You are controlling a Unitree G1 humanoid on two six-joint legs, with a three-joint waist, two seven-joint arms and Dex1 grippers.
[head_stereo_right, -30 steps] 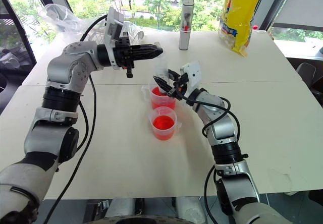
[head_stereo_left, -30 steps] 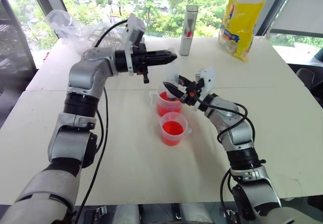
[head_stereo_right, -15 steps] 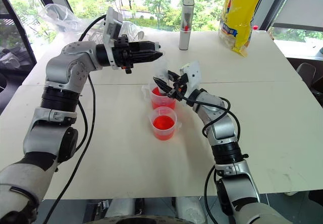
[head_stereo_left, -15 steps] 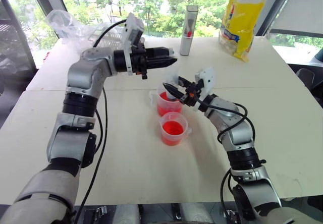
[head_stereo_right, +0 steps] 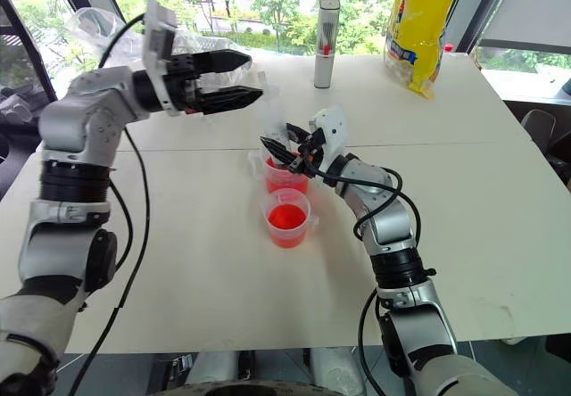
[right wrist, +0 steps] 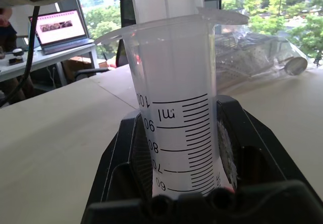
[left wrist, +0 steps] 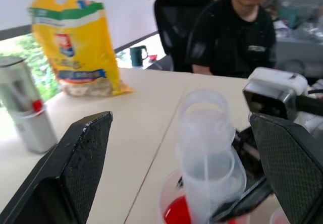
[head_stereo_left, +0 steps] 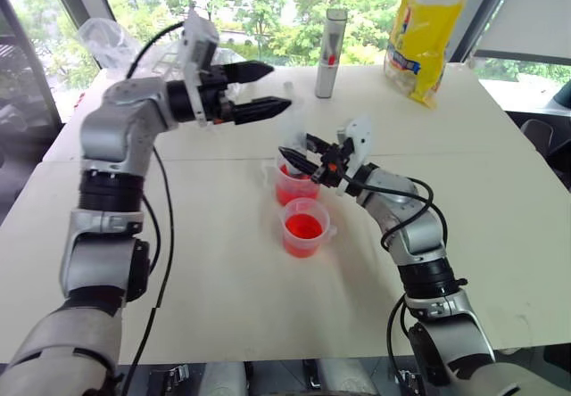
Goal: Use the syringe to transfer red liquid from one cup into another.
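The clear syringe [head_stereo_left: 293,130] stands upright in the far cup [head_stereo_left: 295,187], which holds red liquid [head_stereo_left: 288,176]. My right gripper [head_stereo_left: 306,158] is shut on its barrel [right wrist: 176,128], just above the cup's rim. The near cup [head_stereo_left: 306,227] also holds red liquid [head_stereo_left: 303,226]. My left gripper [head_stereo_left: 279,86] hangs open to the left of the syringe's top, a little higher and clear of it. In the left wrist view the white plunger [left wrist: 206,133] rises between the wide-apart fingers [left wrist: 75,168] without touching either.
On the white table [head_stereo_left: 223,289] a grey upright cylinder with a red mark [head_stereo_left: 332,53] and a yellow bag [head_stereo_left: 426,30] stand at the far edge. A crumpled clear plastic bag [head_stereo_left: 116,44] lies far left. A person in black [left wrist: 232,27] sits beyond the table.
My left gripper has opened and drawn back to the left, away from the top of the syringe. The right gripper and the syringe have stayed in place.
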